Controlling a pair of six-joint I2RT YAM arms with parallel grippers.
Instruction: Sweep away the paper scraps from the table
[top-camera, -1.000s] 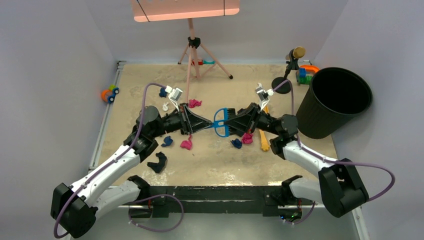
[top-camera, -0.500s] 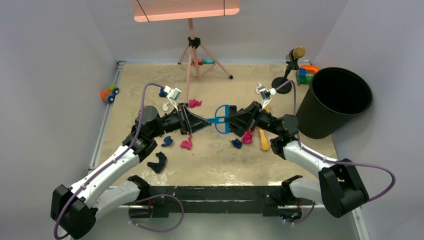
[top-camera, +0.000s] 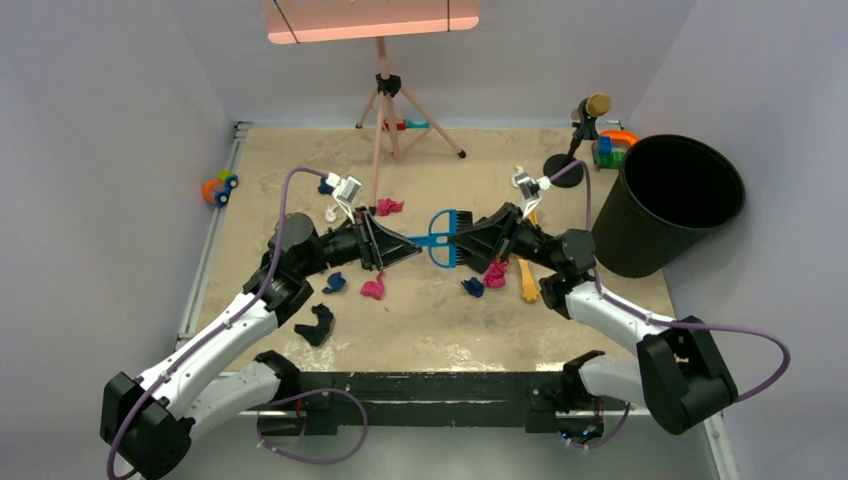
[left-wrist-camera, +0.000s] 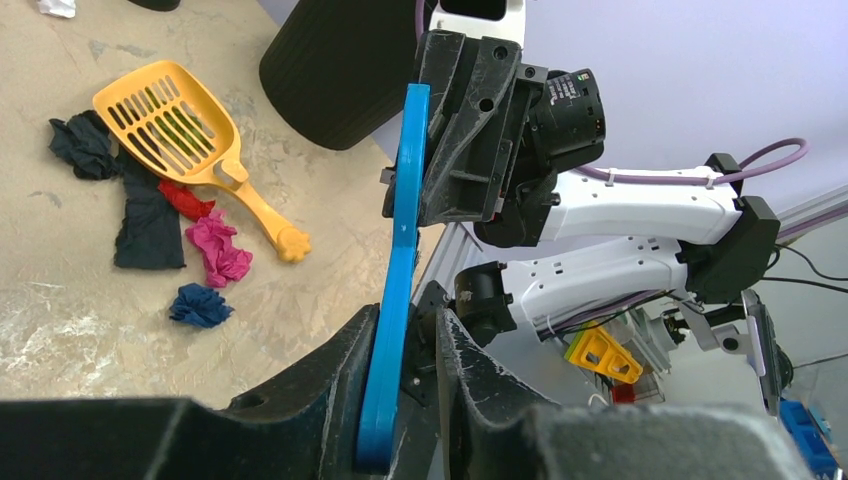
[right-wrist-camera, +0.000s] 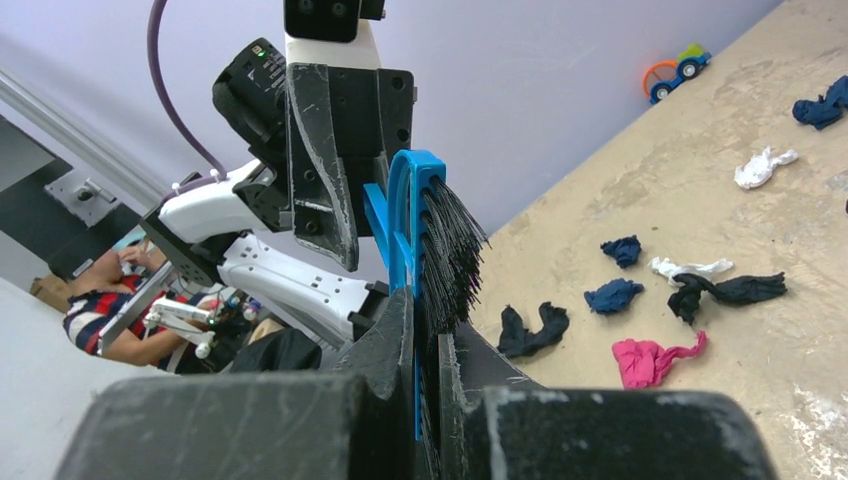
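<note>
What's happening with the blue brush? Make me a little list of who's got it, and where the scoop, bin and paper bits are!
Blue brush: in the air between both arms
Right gripper: shut on the bristle end
Left gripper: open around the handle
Yellow scoop: lying on the table beside the right arm
Black bin: upright at the far right
Paper scraps: scattered on the table, not swept up
</note>
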